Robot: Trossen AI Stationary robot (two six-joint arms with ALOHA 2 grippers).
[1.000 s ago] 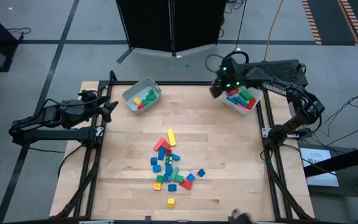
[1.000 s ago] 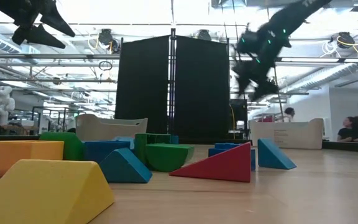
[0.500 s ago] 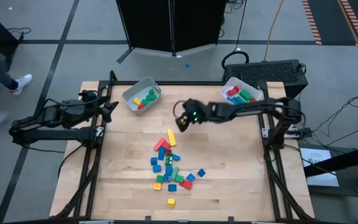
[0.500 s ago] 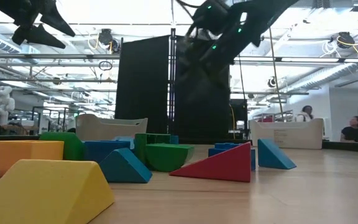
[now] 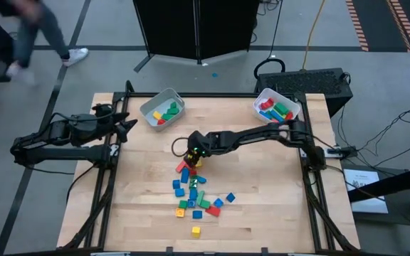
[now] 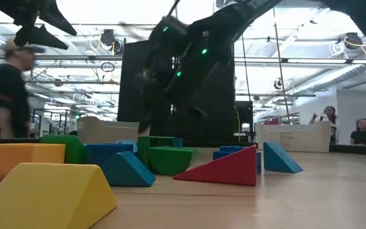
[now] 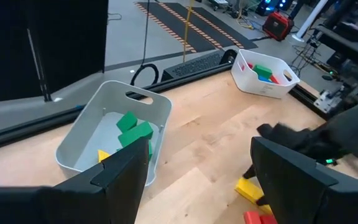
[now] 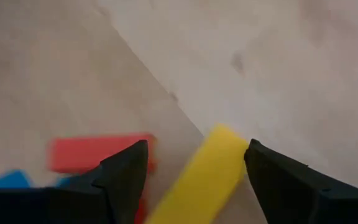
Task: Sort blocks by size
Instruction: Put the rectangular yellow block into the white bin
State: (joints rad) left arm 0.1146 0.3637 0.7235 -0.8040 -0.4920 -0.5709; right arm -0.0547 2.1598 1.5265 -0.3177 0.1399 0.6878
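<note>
Pale wooden counter (image 5: 262, 185), seen from above, with a person walking past its far-left corner. I have the right tool (image 5: 193, 151) reaching across to the upper end of the loose blocks (image 5: 195, 193) at counter centre, its fingers spread either side of a yellow bar (image 8: 199, 177), nothing gripped yet; I judge this is the line-up for a pick. Sorted blocks lie in the left bin (image 5: 163, 109) and right bin (image 5: 276, 107). My left tool (image 5: 125, 125) waits released beside the left bin.
</note>
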